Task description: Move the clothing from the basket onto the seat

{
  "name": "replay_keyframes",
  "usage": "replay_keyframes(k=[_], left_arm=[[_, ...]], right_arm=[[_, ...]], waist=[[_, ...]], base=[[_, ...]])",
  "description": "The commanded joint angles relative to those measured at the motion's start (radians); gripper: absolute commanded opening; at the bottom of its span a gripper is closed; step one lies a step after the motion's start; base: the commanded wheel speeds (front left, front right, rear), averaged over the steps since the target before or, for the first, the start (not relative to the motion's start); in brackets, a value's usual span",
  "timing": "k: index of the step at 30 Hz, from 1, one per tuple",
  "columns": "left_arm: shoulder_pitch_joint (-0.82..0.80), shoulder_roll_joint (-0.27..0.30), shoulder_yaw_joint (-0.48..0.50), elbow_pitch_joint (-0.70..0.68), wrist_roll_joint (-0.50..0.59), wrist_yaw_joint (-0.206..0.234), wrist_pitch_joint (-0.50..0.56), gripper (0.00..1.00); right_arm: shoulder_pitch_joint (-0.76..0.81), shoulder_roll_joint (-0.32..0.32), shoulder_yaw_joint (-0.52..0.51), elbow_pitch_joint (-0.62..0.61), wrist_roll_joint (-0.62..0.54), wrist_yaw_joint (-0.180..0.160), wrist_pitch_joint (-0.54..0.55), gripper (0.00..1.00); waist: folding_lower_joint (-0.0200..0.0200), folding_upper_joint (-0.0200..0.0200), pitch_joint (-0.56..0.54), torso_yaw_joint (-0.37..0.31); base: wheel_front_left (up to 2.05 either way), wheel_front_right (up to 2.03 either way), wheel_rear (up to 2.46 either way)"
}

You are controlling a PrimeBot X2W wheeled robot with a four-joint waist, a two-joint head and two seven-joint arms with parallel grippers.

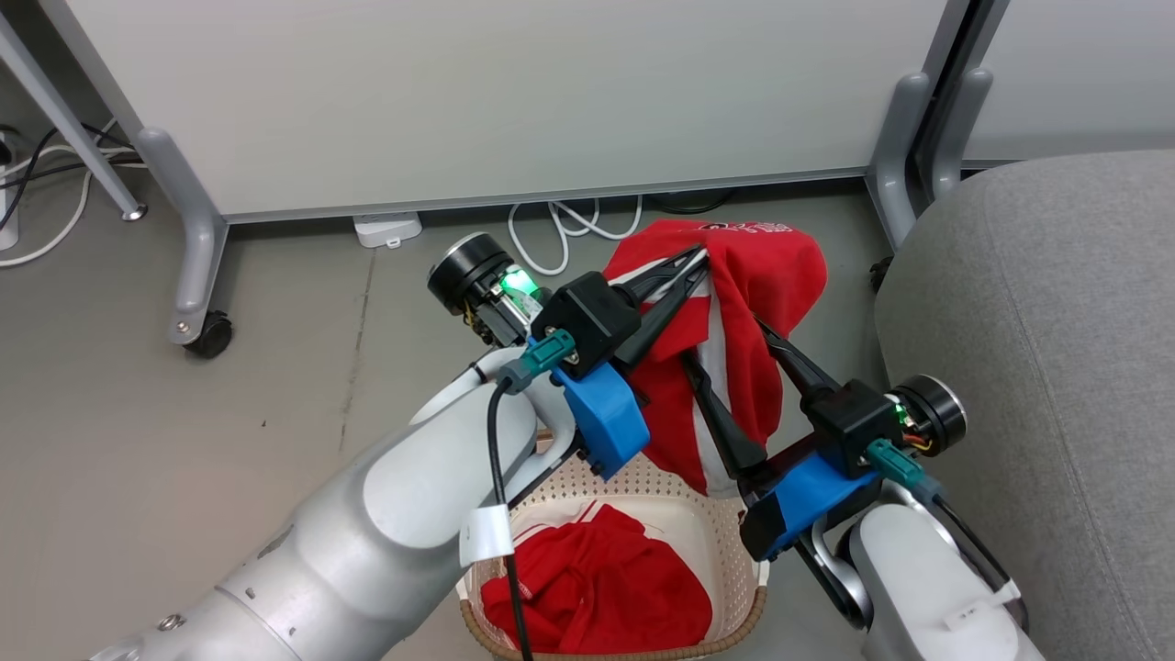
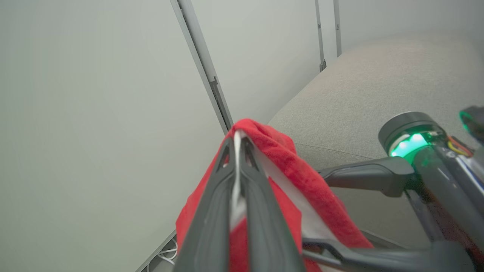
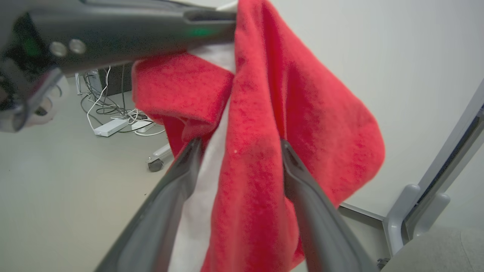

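Robot's left hand [image 1: 699, 259] clenched on soft red garment w/ white stripe [image 1: 766, 275], raised over cream perforated plastic basket [image 1: 725, 542] at 6 o'clock. The right hand [image 1: 725, 341] is spread, straddling the cloth. A second red garment [image 1: 597, 578] lies in the basket. Grey fabric seat [image 1: 1056, 321] at 3 o'clock has no clothing on the part seen. Approx. early stage.

Pale grey arms [image 1: 395, 514], blue mounts [image 1: 601, 413], dark fingers [image 2: 211, 211]

floor [image 1: 275, 413]: grey, carrying everything | basket [image 1: 730, 542]: sitting on it at the near edge, just beside the seat [image 1: 1056, 367] | power strip [image 1: 386, 229], white cables [image 1: 569, 229]: lying under the partition [image 1: 505, 92] | wheeled foot [image 1: 197, 275]: standing at left
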Motion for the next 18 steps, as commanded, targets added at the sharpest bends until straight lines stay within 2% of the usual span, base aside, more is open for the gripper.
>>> replay_keyframes(k=[1,4,5,6,18], left_arm=[[-0.02,-0.005,-0.001,-0.006,0.009,0.001,-0.005,0.0],[-0.026,-0.011,-0.003,-0.011,0.011,-0.001,-0.005,0.0],[-0.027,-0.012,-0.003,-0.012,0.012,-0.001,-0.005,0.0],[-0.027,-0.013,-0.003,-0.013,0.014,-0.001,-0.005,0.0],[-0.016,-0.008,0.004,-0.01,0.017,-0.005,-0.005,0.0]], right_arm=[[-0.032,-0.001,0.001,0.044,-0.01,0.0,-0.004,1.0],[-0.061,0.002,-0.003,0.103,-0.006,0.0,-0.004,1.0],[-0.069,0.003,-0.004,0.118,-0.003,0.0,-0.004,0.17],[-0.08,0.003,-0.005,0.127,-0.002,0.0,-0.004,0.0],[-0.099,0.005,0.02,0.148,0.045,0.0,-0.004,0.0]], waist=[[0.0,0.0,0.007,0.009],[0.0,0.0,0.013,0.016],[0.0,0.0,0.014,0.018],[0.0,0.0,0.015,0.02],[0.0,0.0,0.01,0.02]], base=[[0.0,0.0,0.0],[0.0,0.0,0.0],[0.0,0.0,0.0],[0.0,0.0,0.0],[0.0,0.0,0.0]])
